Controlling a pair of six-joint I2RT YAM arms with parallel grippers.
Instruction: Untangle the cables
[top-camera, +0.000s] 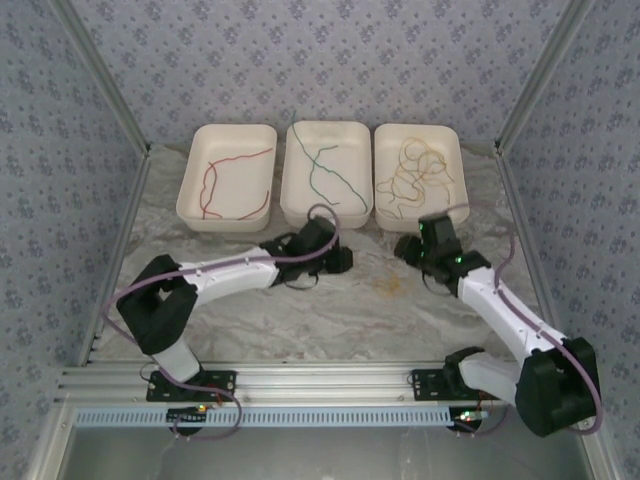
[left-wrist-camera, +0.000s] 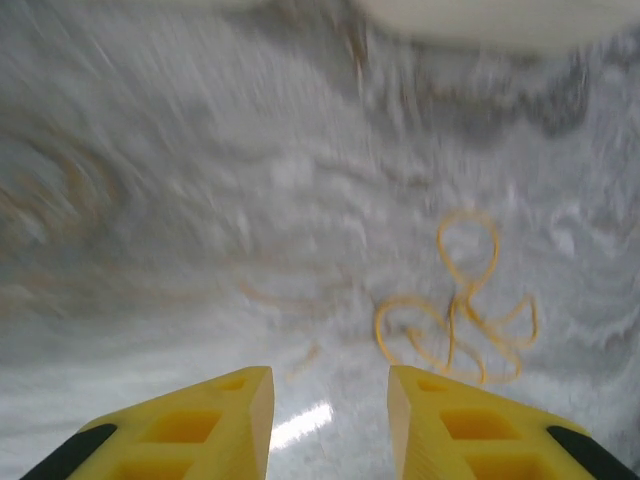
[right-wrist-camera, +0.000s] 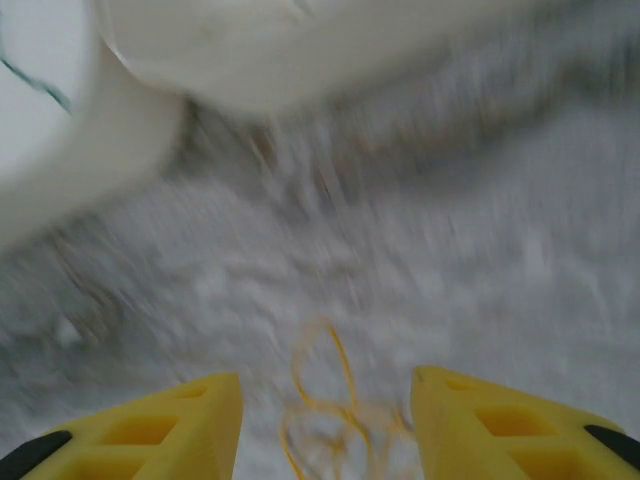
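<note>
Right wrist view: both jaws released, right pair over stray yellow cable (right-wrist-camera: 345, 408) beside the white tray (right-wrist-camera: 330, 50), likely for pickup.

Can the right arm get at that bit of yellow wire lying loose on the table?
Probably yes. The yellow wire lies on bare table just ahead of the right gripper, in line with its open jaws, nothing in between.

matt white trays (top-camera: 225, 219), crinkled glossy table (top-camera: 300, 315)
</note>
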